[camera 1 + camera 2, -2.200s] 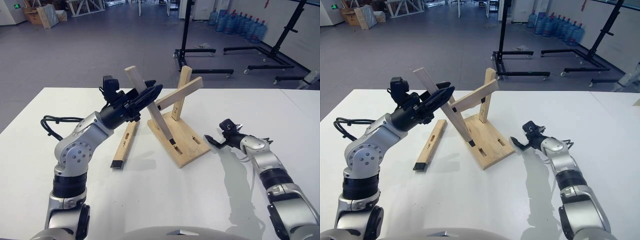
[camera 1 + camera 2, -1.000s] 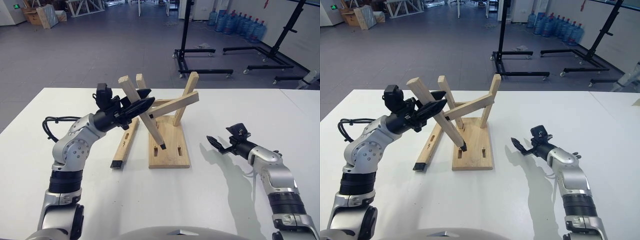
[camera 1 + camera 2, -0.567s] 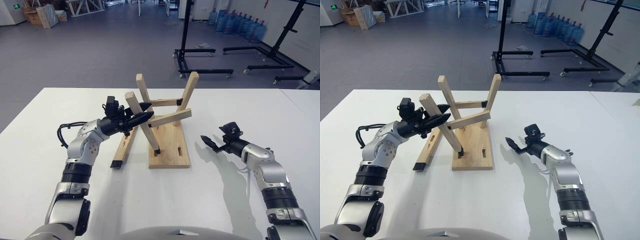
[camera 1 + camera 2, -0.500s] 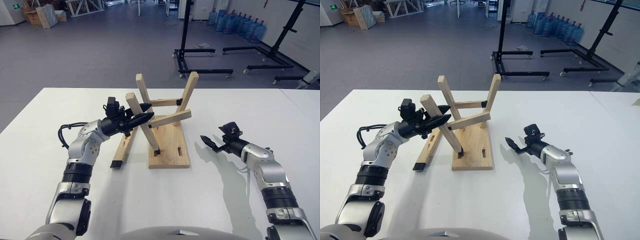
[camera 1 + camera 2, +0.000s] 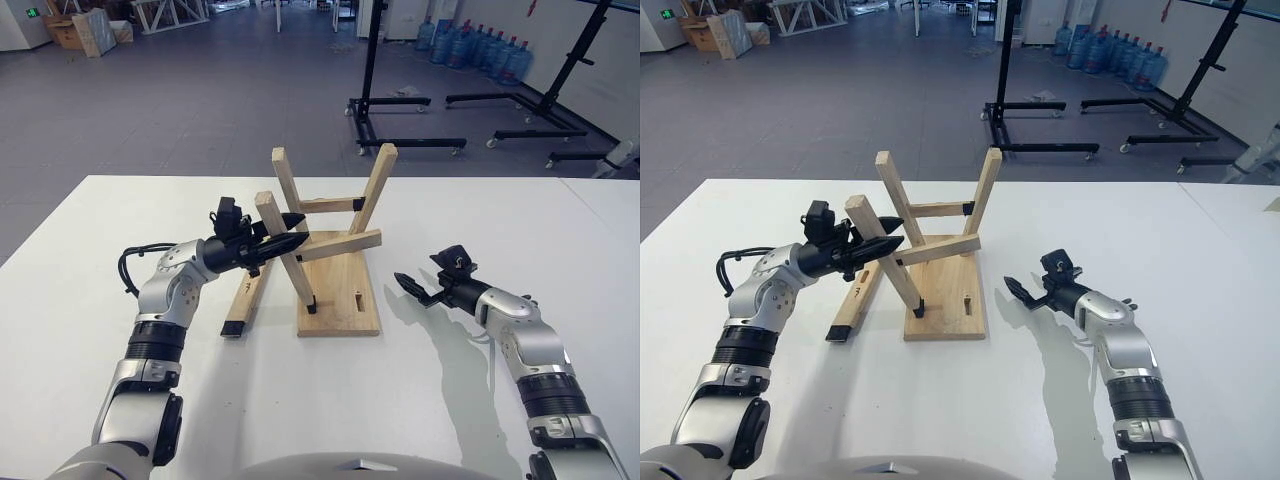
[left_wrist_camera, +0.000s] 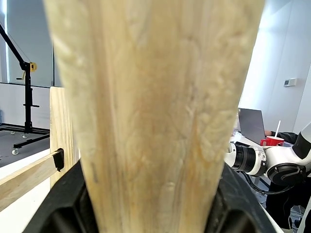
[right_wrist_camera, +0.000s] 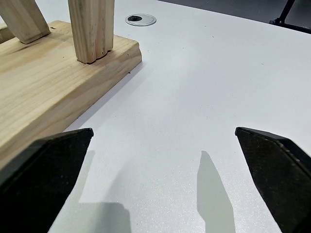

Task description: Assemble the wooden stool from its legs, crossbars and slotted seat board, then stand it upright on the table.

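The slotted seat board (image 5: 340, 300) lies flat on the white table (image 5: 330, 400). Two legs (image 5: 372, 190) stand in its far slots, joined by a crossbar (image 5: 325, 205). My left gripper (image 5: 290, 245) is shut on a third leg (image 5: 302, 282), which leans with its foot on the board's near left part. A second crossbar (image 5: 342, 242) runs from this leg toward the right upright leg. In the left wrist view the held leg (image 6: 150, 111) stands between the jaws. A loose leg (image 5: 248, 295) lies left of the board. My right gripper (image 5: 415, 288) hangs open just right of the board (image 7: 43, 92), touching nothing.
A round cable hole (image 7: 141, 19) sits in the tabletop beyond the board's far corner. The left arm's black cable (image 5: 135, 262) loops over the table on the left. Black wheeled stands (image 5: 400, 105) are on the floor past the far edge. Bare tabletop lies in front and to the right.
The left gripper has lowered and turned the held leg, so its crossbar went from slanting upward to nearly level. The right gripper has drifted a little left, toward the board.
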